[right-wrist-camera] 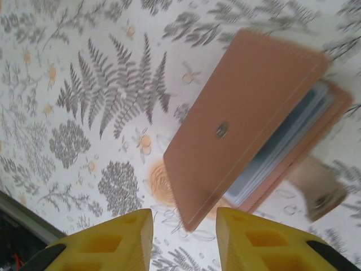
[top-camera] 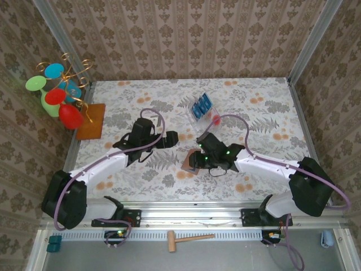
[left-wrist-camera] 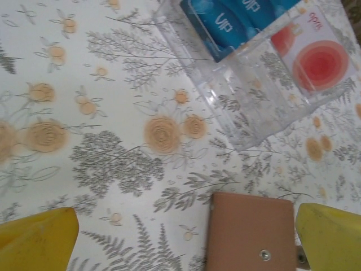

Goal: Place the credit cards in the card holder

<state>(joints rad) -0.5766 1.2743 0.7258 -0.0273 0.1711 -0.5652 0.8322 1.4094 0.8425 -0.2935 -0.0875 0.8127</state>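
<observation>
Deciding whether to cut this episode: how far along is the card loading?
Done: nothing confirmed. The blue cards sit in the clear tray. In hand: nothing gripped; the right hand is open at a corner of the card holder, which is ajar with its strap unsnapped; the left hand is open nearby. Left: moving the tray's cards. Bluish layers inside the holder can't be identified.

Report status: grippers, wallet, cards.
Left gripper open, near wallet. Right gripper open at wallet's edge. Wallet ajar. Blue cards in clear tray.

Built of white links (top-camera: 104, 165) and black joints (top-camera: 65, 197), trailed by purple cables (top-camera: 151, 110), dotted with green lights (top-camera: 225, 151), tipped with blocky yellow fingers (right-wrist-camera: 107, 243).
</observation>
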